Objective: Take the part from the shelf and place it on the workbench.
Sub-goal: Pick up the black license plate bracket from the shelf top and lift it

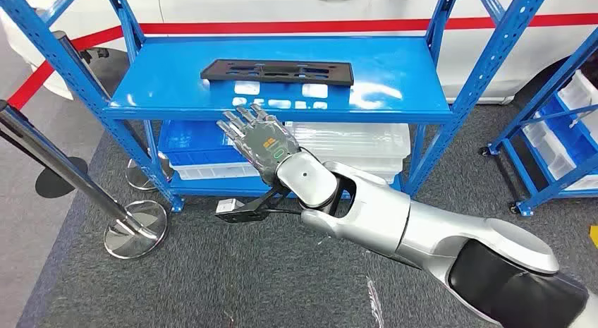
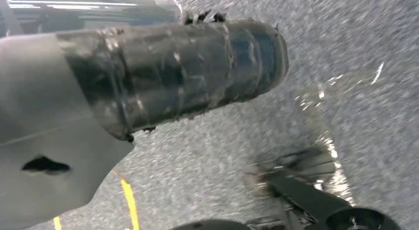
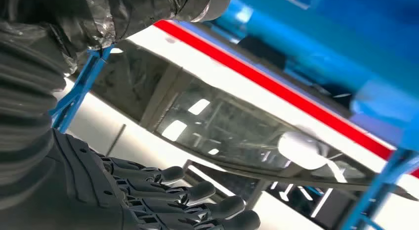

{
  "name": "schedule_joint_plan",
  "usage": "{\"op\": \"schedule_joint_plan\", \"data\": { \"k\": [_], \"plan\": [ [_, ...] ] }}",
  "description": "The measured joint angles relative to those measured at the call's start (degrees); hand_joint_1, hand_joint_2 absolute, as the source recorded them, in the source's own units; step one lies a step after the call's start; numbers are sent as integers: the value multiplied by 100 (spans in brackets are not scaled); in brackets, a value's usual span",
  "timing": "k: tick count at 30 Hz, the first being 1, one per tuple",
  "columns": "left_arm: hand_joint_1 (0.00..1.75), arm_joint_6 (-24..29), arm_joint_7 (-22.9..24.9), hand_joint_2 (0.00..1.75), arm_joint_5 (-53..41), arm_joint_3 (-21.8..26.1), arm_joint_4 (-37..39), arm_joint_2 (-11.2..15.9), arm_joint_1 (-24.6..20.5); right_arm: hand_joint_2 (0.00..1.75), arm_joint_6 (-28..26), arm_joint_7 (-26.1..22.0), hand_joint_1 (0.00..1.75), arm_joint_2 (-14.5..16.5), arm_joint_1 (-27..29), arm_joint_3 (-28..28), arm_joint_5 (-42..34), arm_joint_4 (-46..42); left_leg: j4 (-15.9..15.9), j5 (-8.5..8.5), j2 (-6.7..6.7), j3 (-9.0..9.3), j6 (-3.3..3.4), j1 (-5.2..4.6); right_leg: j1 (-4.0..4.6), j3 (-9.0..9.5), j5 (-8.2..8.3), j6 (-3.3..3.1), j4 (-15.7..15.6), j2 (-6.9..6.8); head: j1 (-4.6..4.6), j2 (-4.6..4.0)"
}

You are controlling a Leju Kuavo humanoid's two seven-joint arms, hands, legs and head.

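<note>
From the head view we are looking down on a blue shelf (image 1: 395, 74), and the part (image 1: 278, 71), a flat black slotted strip, is lying lengthwise on its top board, nearer the back than the front edge. Our right hand (image 1: 259, 141) is reaching in over the front lip of that board with its fingers (image 1: 243, 120) stretched out and slightly apart, holding nothing; the part is lying beyond the fingertips, well clear of them, with a bare band of glossy blue board between. The blue uprights are standing on either side of the arm, leaving open room between them, and clear bins (image 1: 352, 141) are sitting on the lower board. To the left, a chrome post (image 1: 134, 229) is standing on the grey carpet (image 1: 211, 278), apart from the shelf leg. In the left wrist view we are seeing what the head view is not giving us: the left hand (image 2: 178, 71) as a dark wrapped bulk over speckled carpet with a yellow line (image 2: 129, 203); we cannot tell how its fingers are lying. In the right wrist view we are looking along the dark fingers (image 3: 197, 193), which are lying straight and side by side with nothing in them, towards a white car body with a red stripe (image 3: 276, 76) behind the blue frame.
</note>
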Motion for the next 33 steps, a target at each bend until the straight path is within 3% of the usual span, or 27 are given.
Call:
{"op": "schedule_joint_plan", "data": {
  "k": [2, 4, 6, 8, 9, 10, 12, 13, 14, 15, 17, 18, 19, 23, 27, 28, 29, 31, 33],
  "plan": [
    [0, 1, -3, 0, 1, -18, 10, 2, 2, 175, 14, 20, 0, -9, -4, -2, 15, 17, -57, 8, -4, 67, 38, -53, -1, 30, -47, 42, -33, 12, 14, 0],
    [0, 4, -8, 0, 1, -55, 22, 7, -23, 175, 29, 51, 0, -18, -9, -12, 40, 35, -209, -75, 5, 179, 123, -136, -29, 100, -97, 117, -82, 20, 28, 0],
    [0, 8, -10, 0, 1, -76, 23, 17, -61, 175, 33, 68, 0, -18, -16, -50, 56, 37, -397, -226, 25, 313, 200, -155, -58, 20, 29, 181, 95, 9, 20, 0],
    [0, 21, -9, 0, 6, -88, 26, 26, -69, 175, 53, 108, 0, -26, -17, -91, 74, 62, -563, -318, 33, 506, 245, -122, -48, -413, 283, 224, 727, -12, 40, 0],
    [0, 30, -5, 0, 8, -94, 31, 27, -65, 175, 70, 141, 0, -39, -3, -102, 86, 93, -625, -356, 32, 605, 260, -102, -44, -723, 315, 233, 1113, -21, 55, 0],
    [0, 39, -2, 0, 12, -100, 35, 27, -66, 175, 88, 180, 0, -57, 13, -104, 99, 134, -655, -405, 25, 695, 277, -99, -39, -1018, 226, 239, 1414, -26, 65, 0],
    [0, 55, 13, 0, 20, -104, 40, 27, -67, 175, 119, 256, 0, -103, 51, -106, 132, 224, -665, -537, -8, 870, 298, -98, -42, -1475, -148, 249, 1651, -27, 73, 0],
    [0, 61, 23, 0, 27, -105, 40, 27, -66, 175, 132, 289, 0, -121, 60, -110, 147, 262, -653, -619, -29, 969, 300, -97, -43, -1602, -252, 255, 1570, -27, 76, 0],
    [0, 64, 34, 0, 38, -105, 40, 25, -64, 175, 144, 317, 0, -134, 60, -118, 160, 298, -634, -709, -45, 1074, 298, -94, -43, -1662, -207, 259, 1370, -28, 81, 0],
    [0, 66, 43, 0, 49, -106, 40, 20, -60, 175, 156, 339, 0, -140, 56, -126, 168, 330, -608, -807, -54, 1182, 290, -90, -42, -1664, 21, 260, 1060, -32, 81, 0],
    [0, 66, 54, 0, 69, -108, 45, 10, -51, 175, 185, 379, 0, -164, 49, -139, 172, 415, -522, -1006, -74, 1329, 243, -91, -32, -1615, 753, 229, 435, -49, 88, 0],
    [0, 67, 56, 0, 73, -109, 48, 8, -60, 175, 201, 398, 0, -176, 46, -142, 168, 460, -470, -1097, -82, 1354, 206, -97, -20, -1590, 1041, 196, 270, -51, 85, 0],
    [0, 68, 61, 0, 77, -110, 51, 7, -69, 175, 214, 416, 0, -187, 45, -147, 160, 505, -420, -1157, -90, 1368, 171, -102, -8, -1582, 1186, 154, 219, -51, 86, 0],
    [0, 67, 74, 0, 78, -125, 53, 5, -86, 175, 225, 520, 0, -215, -25, -239, 81, 668, -176, -1280, -65, 1292, 86, -84, -31, -1489, 1176, 29, 187, -44, 73, 0],
    [0, 34, 93, 0, 66, -182, 53, 5, -103, 175, 238, 654, 0, -252, -33, -286, -70, 951, 981, -1723, -18, 582, -50, -28, -53, -1391, 1115, -9, 132, -32, 55, 0],
    [0, 20, 99, 0, 60, -199, 53, 5, -102, 175, 239, 684, 0, -277, -21, -291, -108, 1039, 1071, -1717, -10, 458, -65, -17, -56, -1368, 1093, -4, 133, -31, 55, 0],
    [0, 8, 105, 0, 53, -210, 53, 5, -95, 175, 237, 708, 0, -307, -13, -298, -140, 1119, 960, -1582, -2, 429, -70, -9, -60, -1341, 1072, 5, 134, -30, 55, 0],
    [0, -23, 117, 0, 34, -223, 53, 7, -78, 175, 232, 740, 0, -363, -10, -321, -196, 1278, 302, -1059, 7, 581, -76, 7, -69, -1278, 1031, 37, 134, -24, 57, 0],
    [0, -46, 136, 0, 19, -237, 53, 9, -86, 175, 232, 752, 0, -396, -16, -338, -236, 1414, -270, -778, 9, 746, -44, -13, -65, -1253, 1013, 86, 129, -16, 49, 0]
  ]
}}
